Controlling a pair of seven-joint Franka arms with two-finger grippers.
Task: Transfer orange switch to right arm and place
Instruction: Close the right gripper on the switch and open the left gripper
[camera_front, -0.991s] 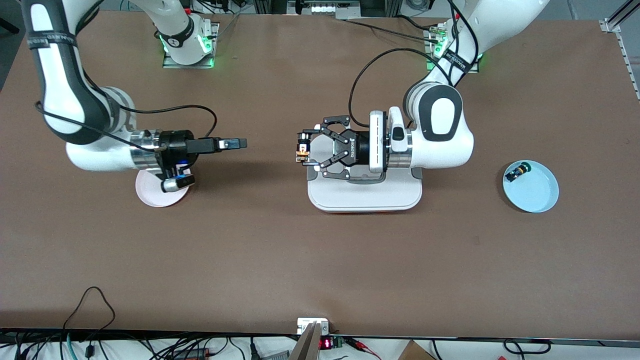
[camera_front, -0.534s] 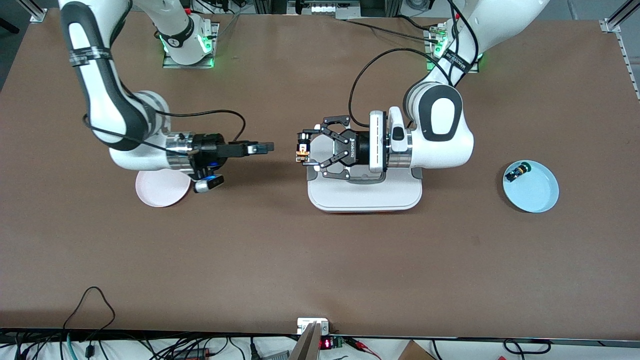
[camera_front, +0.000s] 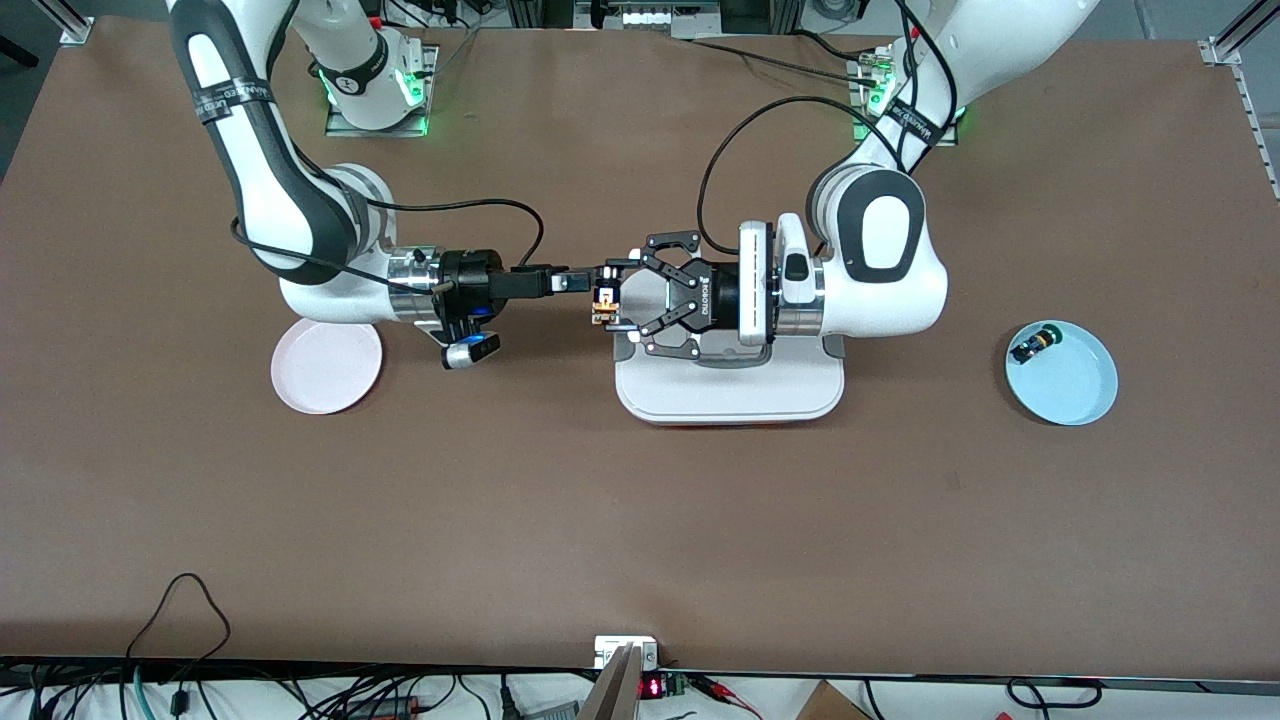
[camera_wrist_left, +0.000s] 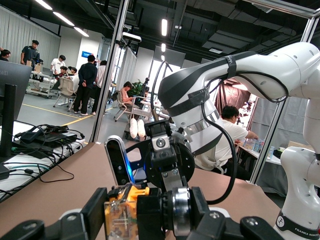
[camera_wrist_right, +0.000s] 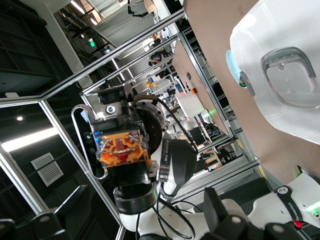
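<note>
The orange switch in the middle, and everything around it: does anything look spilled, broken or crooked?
Nothing stands out. The left gripper holds the orange switch in the air, the right gripper is right beside it, and the white tray sits flat.

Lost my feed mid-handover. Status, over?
Left gripper shut on small orange-capped push-button switch, above white tray's edge. Right gripper at the switch, jaws open, not yet gripping. Nothing between them.
</note>
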